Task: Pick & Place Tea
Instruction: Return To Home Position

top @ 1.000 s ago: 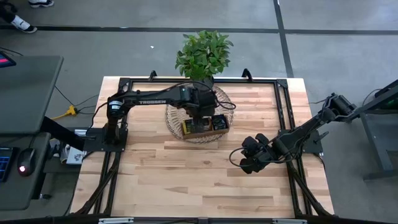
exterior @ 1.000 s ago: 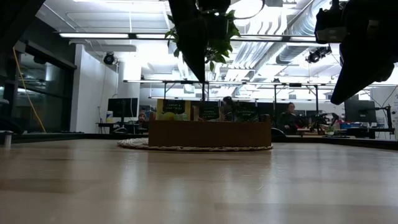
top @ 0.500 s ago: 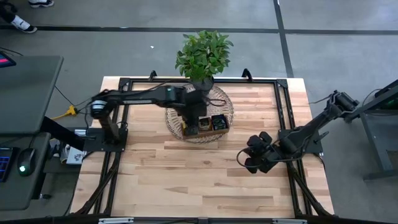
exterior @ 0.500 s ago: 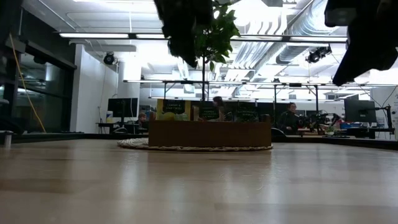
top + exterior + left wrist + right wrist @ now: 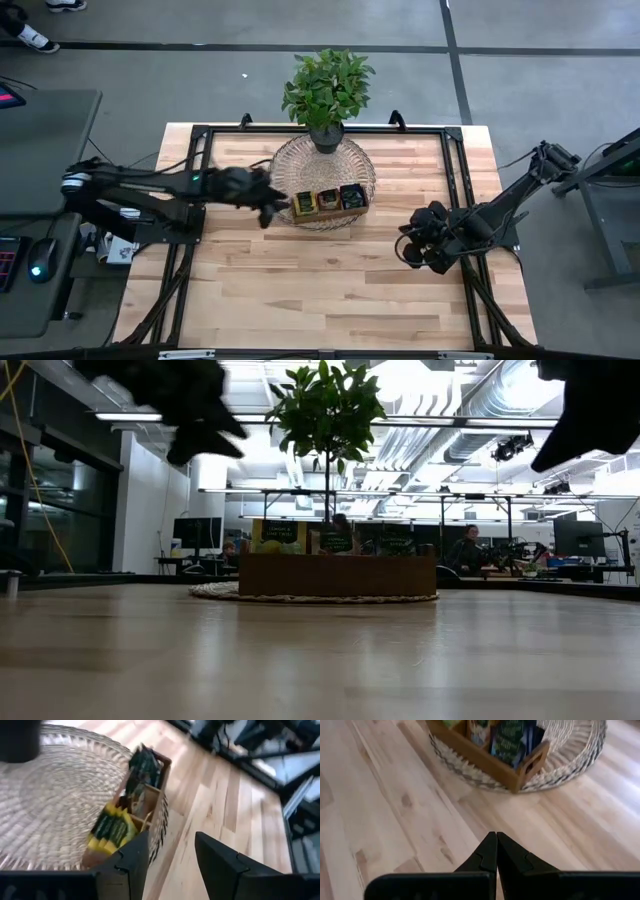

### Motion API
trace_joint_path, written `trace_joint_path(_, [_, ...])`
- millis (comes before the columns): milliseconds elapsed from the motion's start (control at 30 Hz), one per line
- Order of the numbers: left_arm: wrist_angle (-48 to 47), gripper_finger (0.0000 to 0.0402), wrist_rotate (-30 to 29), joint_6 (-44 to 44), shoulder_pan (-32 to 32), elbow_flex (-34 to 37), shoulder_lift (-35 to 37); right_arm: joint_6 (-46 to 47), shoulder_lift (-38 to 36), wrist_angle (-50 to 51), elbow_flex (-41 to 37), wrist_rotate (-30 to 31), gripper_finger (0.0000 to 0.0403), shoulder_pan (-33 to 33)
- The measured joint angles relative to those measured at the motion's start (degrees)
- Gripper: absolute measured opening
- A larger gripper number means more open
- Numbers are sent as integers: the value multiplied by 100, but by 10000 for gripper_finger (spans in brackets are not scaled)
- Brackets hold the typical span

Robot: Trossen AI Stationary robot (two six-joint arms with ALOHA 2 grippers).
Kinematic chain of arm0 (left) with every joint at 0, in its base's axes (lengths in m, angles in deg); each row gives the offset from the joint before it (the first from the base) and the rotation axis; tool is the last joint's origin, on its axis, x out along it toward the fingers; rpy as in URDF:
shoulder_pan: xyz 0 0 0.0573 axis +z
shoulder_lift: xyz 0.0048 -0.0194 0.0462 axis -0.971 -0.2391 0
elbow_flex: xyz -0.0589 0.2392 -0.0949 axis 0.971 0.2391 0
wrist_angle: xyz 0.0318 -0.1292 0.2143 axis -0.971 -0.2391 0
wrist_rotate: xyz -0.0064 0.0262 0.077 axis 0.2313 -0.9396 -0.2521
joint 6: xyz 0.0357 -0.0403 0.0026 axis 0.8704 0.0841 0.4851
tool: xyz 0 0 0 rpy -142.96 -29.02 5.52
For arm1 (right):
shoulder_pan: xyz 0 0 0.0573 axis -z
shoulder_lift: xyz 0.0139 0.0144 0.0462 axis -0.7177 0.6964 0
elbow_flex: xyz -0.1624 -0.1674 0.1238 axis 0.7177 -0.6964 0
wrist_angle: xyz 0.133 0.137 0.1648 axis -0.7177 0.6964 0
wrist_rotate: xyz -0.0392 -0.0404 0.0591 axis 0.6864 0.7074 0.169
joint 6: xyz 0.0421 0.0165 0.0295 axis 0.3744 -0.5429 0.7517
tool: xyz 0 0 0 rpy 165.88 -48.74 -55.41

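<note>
The tea sachets stand on edge in a brown wooden tray: yellow-green ones at one end, dark ones at the other. The tray rests on a round woven mat. My left gripper hangs in the air just left of the tray, open, with only bare table showing between its fingers. My right gripper hovers right of the tray and nearer the front, shut and with nothing in it. In the low view the tray stands mid-table, with both grippers high above it.
A potted plant stands at the mat's far edge, behind the tray. A black frame runs around the wooden tabletop. Bare wood lies in front of the mat.
My left gripper has swung away from above the tray toward the table's left edge, rising a little and rolling about its own axis; its arm has folded back. My right gripper has risen slightly and drifted toward the right edge. The tray and sachets stay put.
</note>
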Motion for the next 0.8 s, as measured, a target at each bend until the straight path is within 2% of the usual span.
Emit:
trace_joint_path(100, [309, 156, -468, -342, -200, 671, 706, -63, -159, 11, 0, 110, 0, 0])
trace_joint_path(233, [398, 156, -781, -591, -343, 1411, 1652, -18, -373, -65, 0, 177, 0, 119])
trace_joint_path(467, [391, 156, -954, -723, -362, 2446, 3290, -633, -710, -761, 0, 513, 0, 652])
trace_joint_path(600, [398, 156, -972, -711, -360, 2850, 4103, -948, -984, -1126, 0, 955, 0, 873])
trace_joint_path(800, [393, 156, -894, -638, -360, 3293, 4873, -1260, -1402, -1222, 0, 1036, 0, 1184])
